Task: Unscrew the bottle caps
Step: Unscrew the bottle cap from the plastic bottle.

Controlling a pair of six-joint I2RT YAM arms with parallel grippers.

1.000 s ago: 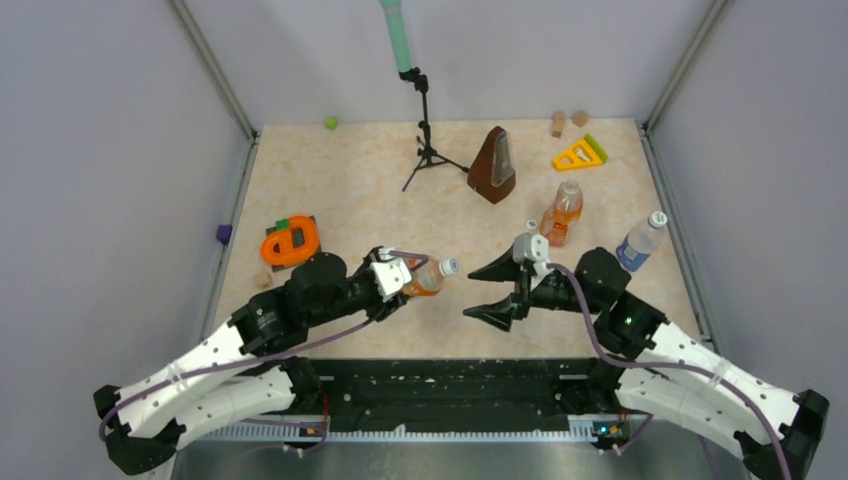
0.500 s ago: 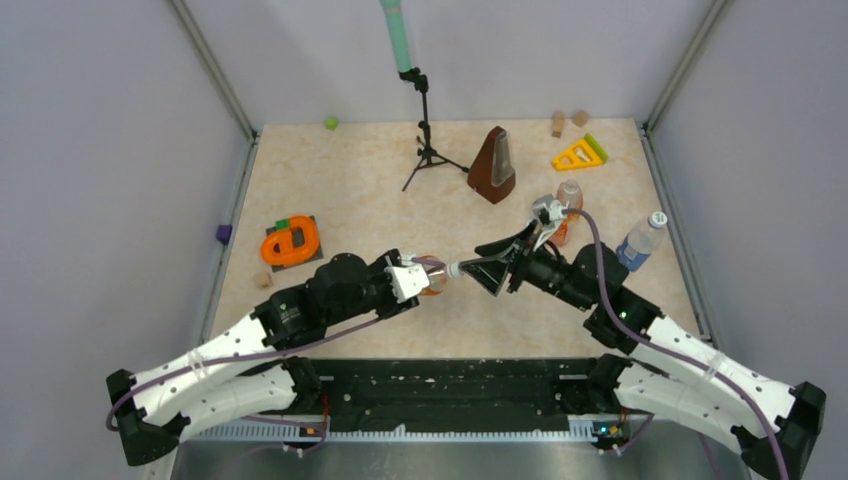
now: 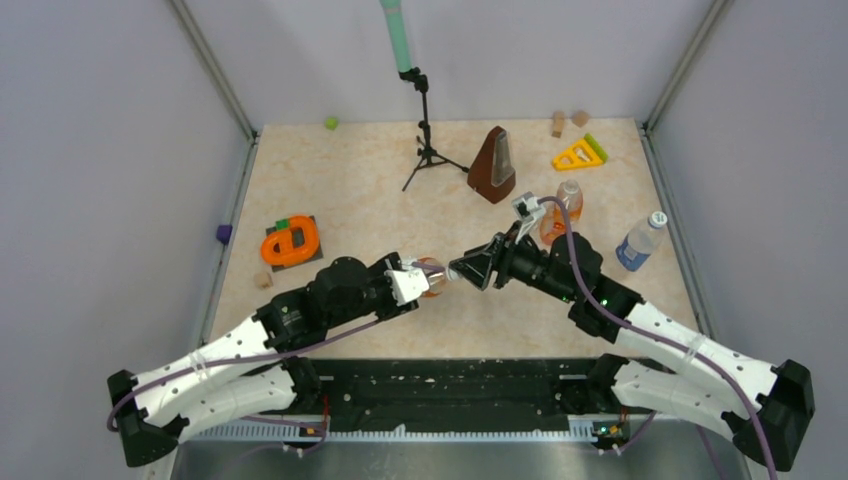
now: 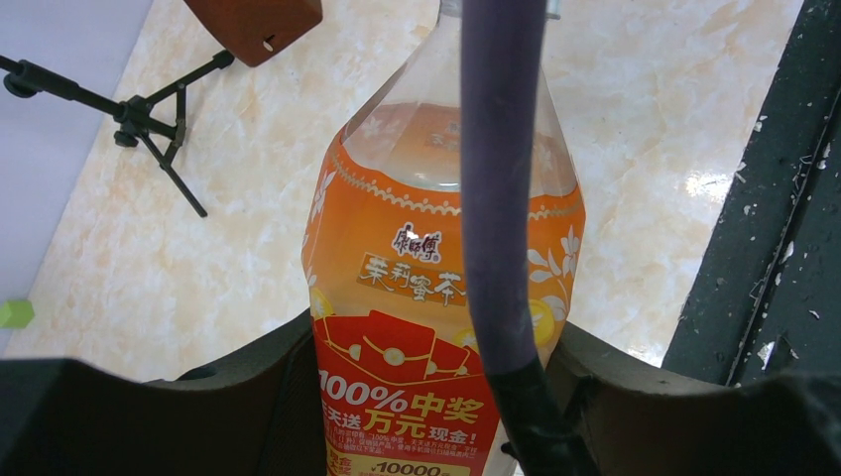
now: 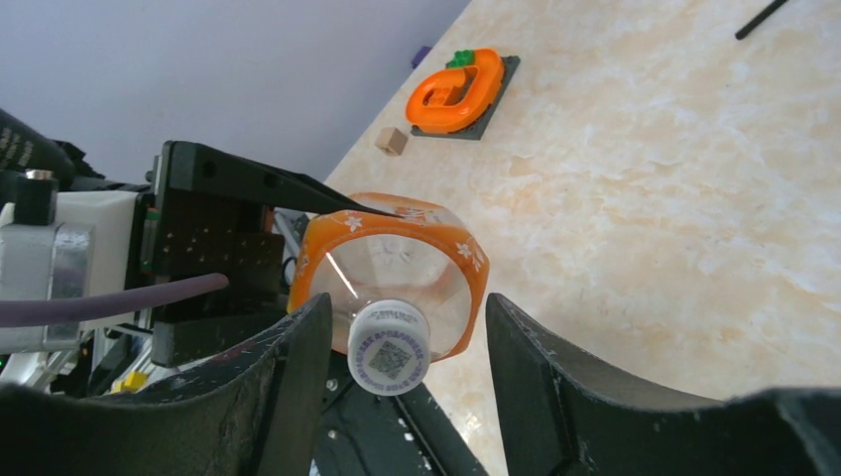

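We see a beige worktop (image 3: 380,190) with two robot arms meeting over its middle. The left claw (image 4: 432,342) is clamped on a squat orange bottle (image 4: 397,228), tipped sideways towards the right claw (image 5: 407,312). That claw's fingers stand apart around the bottle's small white cap (image 5: 389,347), with a gap showing beside it.

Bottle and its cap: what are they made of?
The bottle looks like thin clear plastic, glossy: you can see through its top, and light shines off it. The cap looks like white plastic, duller, with a code printed on top. I can't be sure from looks.
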